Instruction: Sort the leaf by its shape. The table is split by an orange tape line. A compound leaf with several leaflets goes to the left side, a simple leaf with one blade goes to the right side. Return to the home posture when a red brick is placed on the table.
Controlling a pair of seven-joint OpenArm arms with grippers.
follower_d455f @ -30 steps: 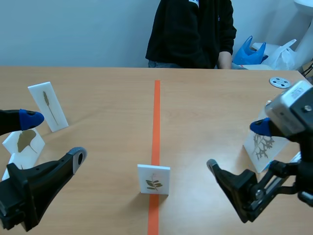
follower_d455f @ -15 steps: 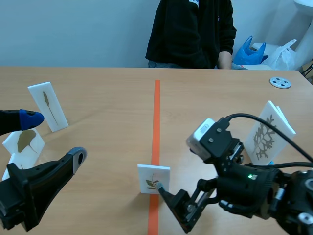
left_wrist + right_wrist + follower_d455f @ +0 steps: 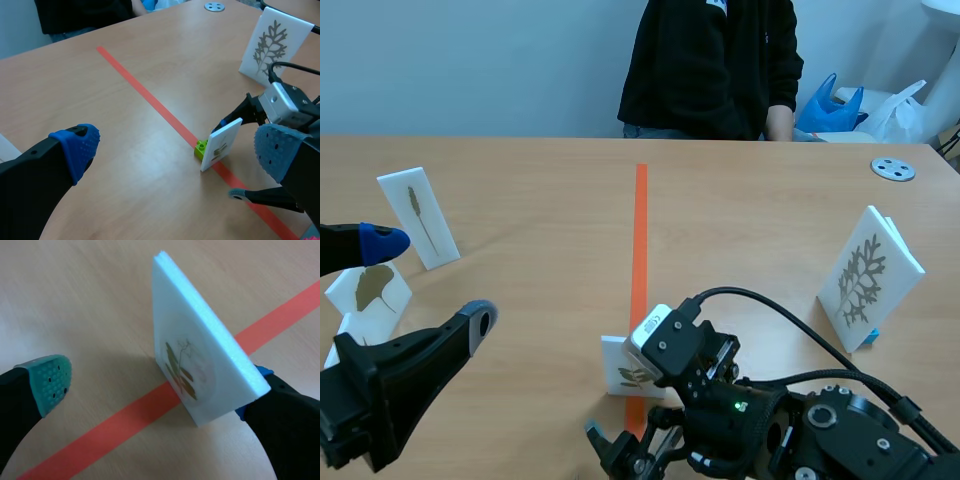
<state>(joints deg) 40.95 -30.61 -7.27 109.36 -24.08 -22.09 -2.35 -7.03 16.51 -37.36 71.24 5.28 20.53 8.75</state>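
— How much of the leaf card (image 3: 618, 366) on the tape line shows from the front?
— Only its left part. The right arm (image 3: 770, 430) covers the rest, and the leaf print there is too small to read.
— And the right gripper (image 3: 152, 377)?
— Its far finger (image 3: 285, 415) sits behind the card with the pad almost wholly hidden, so contact can't be judged.
— By the table's left edge?
— The left gripper (image 3: 432, 280) overlaps the ginkgo card (image 3: 370, 285), and a second white card (image 3: 348, 325) below it is mostly covered. The person (image 3: 720, 70) is cut off at the shoulders.

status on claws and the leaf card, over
Right claw open, straddling leaf card. Left claw open, clear of it. Card upright, ungripped; nothing in the way.
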